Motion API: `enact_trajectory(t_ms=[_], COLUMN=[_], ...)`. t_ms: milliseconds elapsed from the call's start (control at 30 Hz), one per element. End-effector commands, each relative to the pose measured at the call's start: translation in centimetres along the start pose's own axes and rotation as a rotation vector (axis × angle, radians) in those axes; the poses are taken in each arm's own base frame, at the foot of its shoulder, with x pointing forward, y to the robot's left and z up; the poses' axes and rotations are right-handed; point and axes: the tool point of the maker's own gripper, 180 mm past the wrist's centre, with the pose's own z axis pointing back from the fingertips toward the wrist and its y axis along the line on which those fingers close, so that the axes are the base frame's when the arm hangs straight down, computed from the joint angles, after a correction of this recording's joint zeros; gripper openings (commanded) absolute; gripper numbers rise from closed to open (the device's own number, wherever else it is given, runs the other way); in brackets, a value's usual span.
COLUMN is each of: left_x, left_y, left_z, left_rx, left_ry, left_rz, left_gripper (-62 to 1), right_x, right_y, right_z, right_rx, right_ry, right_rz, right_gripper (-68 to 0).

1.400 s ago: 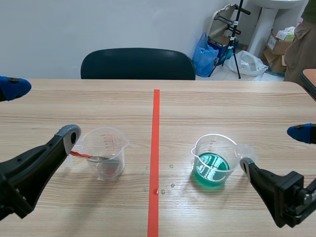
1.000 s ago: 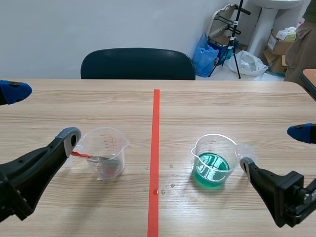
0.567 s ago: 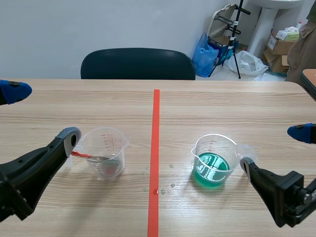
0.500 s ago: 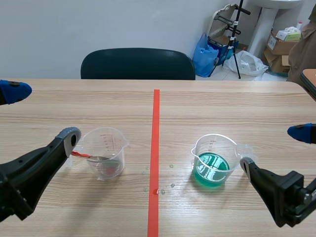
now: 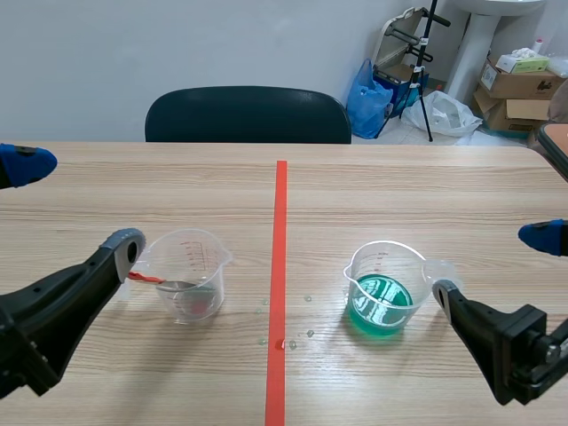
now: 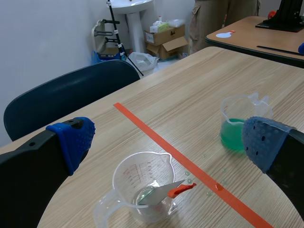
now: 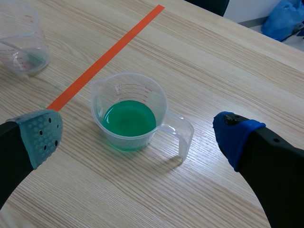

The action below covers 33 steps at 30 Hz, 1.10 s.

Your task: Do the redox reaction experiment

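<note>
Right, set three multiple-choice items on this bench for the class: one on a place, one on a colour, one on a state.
1. The red-handled spoon lies:
A. in the clear measuring cup left of the tape line
B. on the chair
C. flat on the bare wood

2. The liquid in the right-side measuring cup is:
A. red
B. green
C. colourless

3. The right arm's jaws are:
A. shut on a handle
B. shut on nothing
C. open

Answers:
1 A, since its bowl rests inside that cup.
2 B, as the right wrist view shows green.
3 C, because they stand wide apart, touching nothing.
</note>
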Motion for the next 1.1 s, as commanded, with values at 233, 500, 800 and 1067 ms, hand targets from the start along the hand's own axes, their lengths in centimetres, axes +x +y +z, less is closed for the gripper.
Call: enact_trajectory(t_ms=[233,500,800,1067], left_x=[0.5,-0.5,-2.3,-4.7], left_y=[0.0,0.5,2.0,2.9], left_z=[0.1,1.0,4.4,9.4], left_rx=[0.007,0.066,0.171,0.265], left_ry=[-0.023,0.018,0.135,0.297], left_rz=[0.014,0.017,-0.054,-0.084], left_gripper=[1.4,1.4,1.4,1.4], right_x=[1.2,2.9,6.1,7.7], right_y=[0.0,-0.4,1.5,5.4], right_z=[-0.2,-0.7,-2.5,-5.0], right_rx=[0.005,0.007,0.175,0.330], right_ry=[-0.038,-0.108,-0.184,-0.199], right_rz=[0.009,0.028,0.104,0.164], right_gripper=[0.4,0.4,0.4,0.4])
